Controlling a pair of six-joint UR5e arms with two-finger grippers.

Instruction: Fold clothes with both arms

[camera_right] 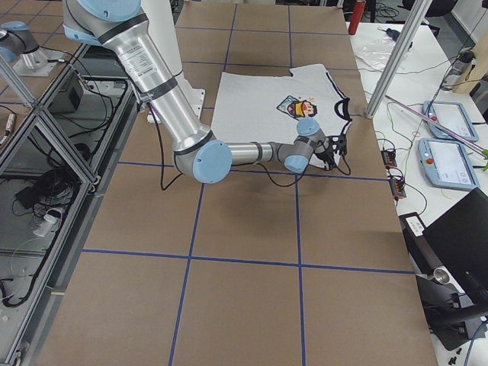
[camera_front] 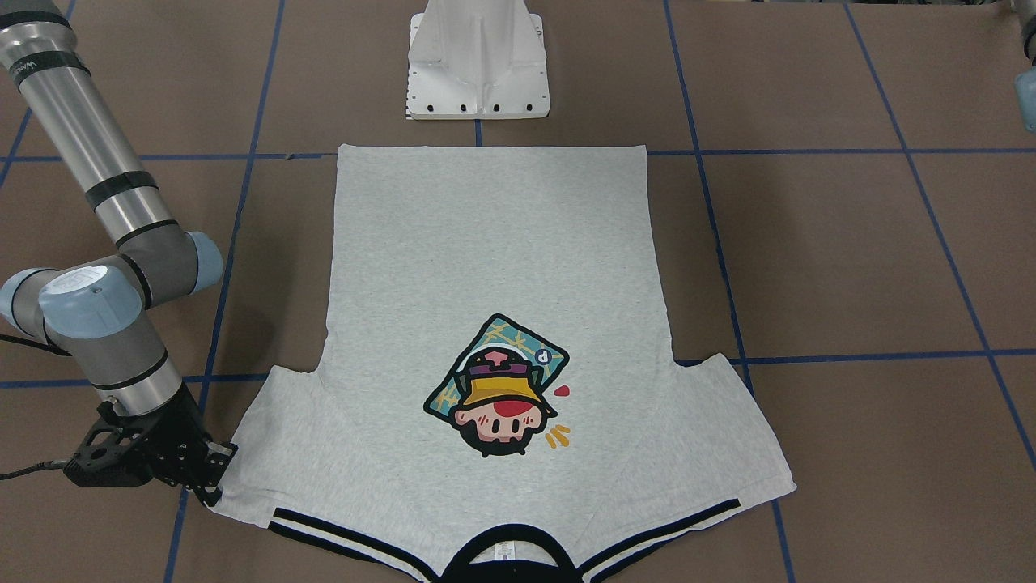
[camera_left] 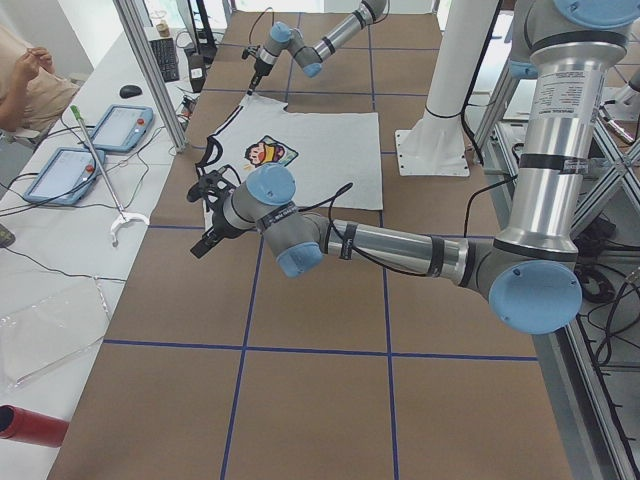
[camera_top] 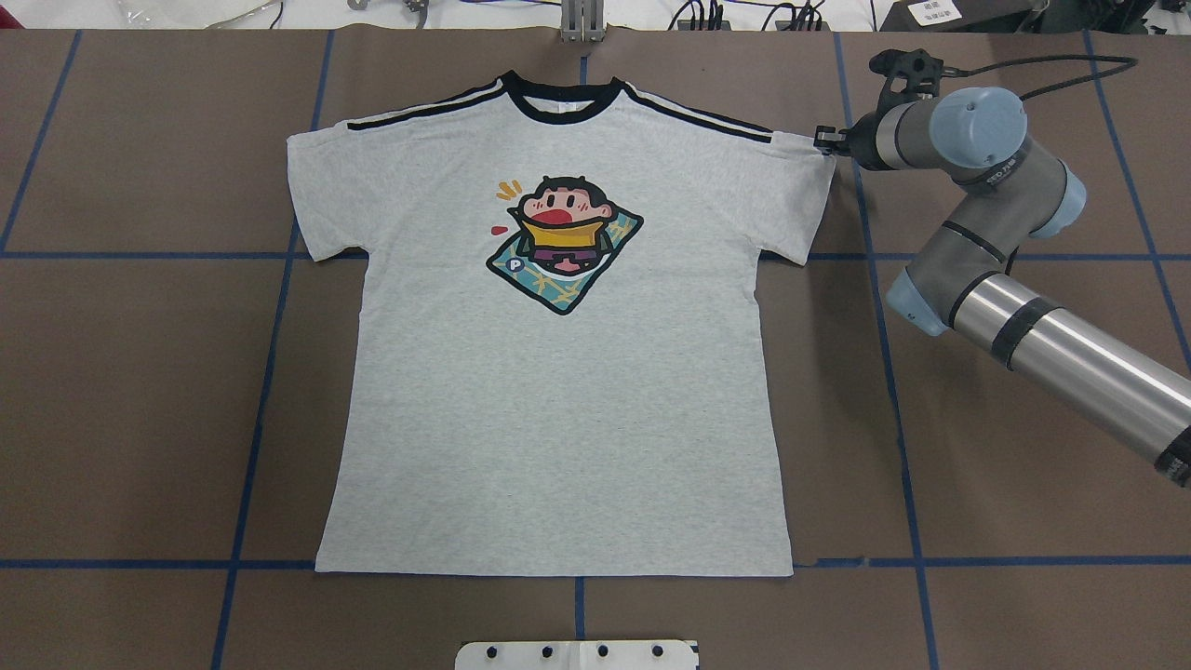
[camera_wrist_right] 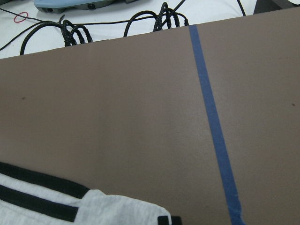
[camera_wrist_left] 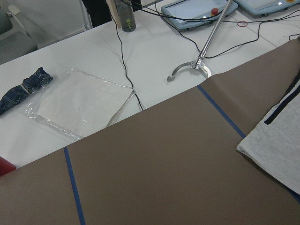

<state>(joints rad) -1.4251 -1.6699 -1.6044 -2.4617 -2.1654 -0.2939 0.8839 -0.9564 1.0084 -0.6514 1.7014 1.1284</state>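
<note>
The light grey T-shirt (camera_top: 558, 391) lies flat and face up on the brown table, collar away from the robot; it also shows in the front-facing view (camera_front: 494, 243). My right gripper (camera_top: 822, 140) is low at the outer corner of the shirt's right-hand sleeve, and in the front-facing view (camera_front: 215, 472) its jaws look open at the sleeve hem. The right wrist view shows that sleeve corner (camera_wrist_right: 93, 211). My left gripper (camera_left: 205, 240) hovers above the table beyond the other sleeve (camera_wrist_left: 281, 150). It shows only in the exterior left view, so I cannot tell its state.
The white pedestal (camera_front: 477, 65) stands just behind the shirt's hem. Blue tape lines cross the brown table (camera_top: 121, 372). Past the far edge is a white bench with teach pendants (camera_left: 115, 125), cables, a grabber stick (camera_wrist_left: 197, 65) and a plastic sheet (camera_wrist_left: 79, 103). An operator (camera_left: 25, 80) sits there.
</note>
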